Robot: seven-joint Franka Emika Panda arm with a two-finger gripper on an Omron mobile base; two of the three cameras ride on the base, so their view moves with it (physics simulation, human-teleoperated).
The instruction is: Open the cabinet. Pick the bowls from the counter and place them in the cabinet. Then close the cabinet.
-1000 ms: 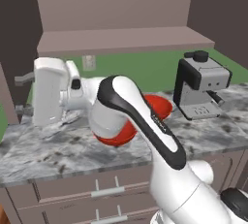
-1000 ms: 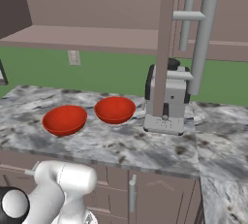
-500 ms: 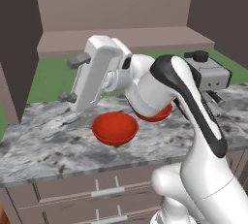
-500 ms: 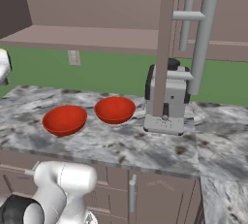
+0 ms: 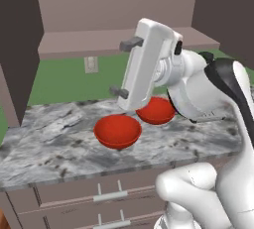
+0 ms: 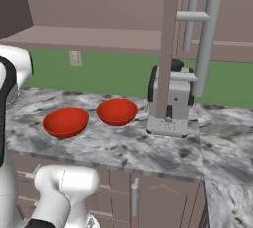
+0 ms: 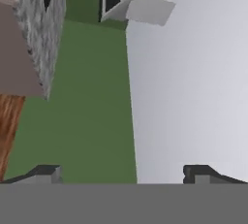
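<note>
Left base view puts the gripper [image 5: 120, 68] above the back of the worktop [image 5: 59, 139], its two dark fingers spread wide apart, one high and one low, with nothing between them. The hand is rolled onto its side, so the fingers point away to the left toward the green wall instead of down. The hand view agrees: the two finger tips sit at the far corners of the bottom edge, and mostly green wall and a pale surface lie ahead of them. I judge that the sideways pose belongs to a swing of the arm rather than to a grasp, since no bowl lies in the line of the fingers.

Just below the hand, two red bowls rest upright on the worktop, side by side and very near each other, the nearer bowl [image 5: 118, 131] toward the left and the farther bowl [image 5: 158, 110] partly hidden behind the white wrist. They sit well back from the thick front edge, within easy reach from above.

Over them the cabinet [image 5: 114, 10] stands open: its inner shelf [image 5: 94, 42] is bare and runs straight above the bowls, so a lift and a short push back should suit. A door [image 6: 170, 49] swung outward with its grey bar handle [image 6: 207, 44] shows in the right base view, edge-on in front of the coffee machine [image 6: 173, 98], which stands on the worktop just right of the bowls. That door looks like the thing to avoid on the way up.
</note>
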